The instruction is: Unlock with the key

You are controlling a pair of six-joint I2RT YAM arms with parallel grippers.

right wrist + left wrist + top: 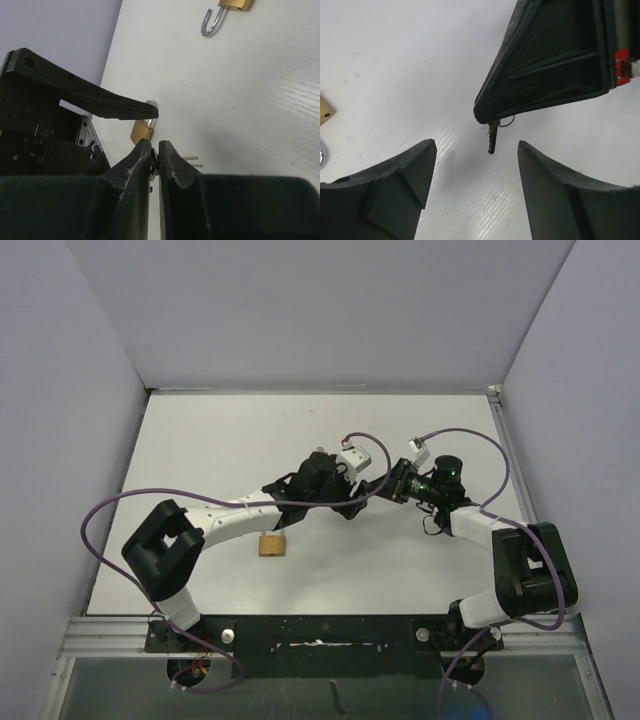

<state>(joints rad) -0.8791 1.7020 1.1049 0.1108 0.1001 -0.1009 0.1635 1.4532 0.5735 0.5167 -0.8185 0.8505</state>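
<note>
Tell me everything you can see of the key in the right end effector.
The key is small and of dull silver metal, with a toothed blade and a thin wire ring at its head. The right end effector is shut on the head, and the blade sticks out free. It hangs between the open fingers of the left end effector, touching neither.
</note>
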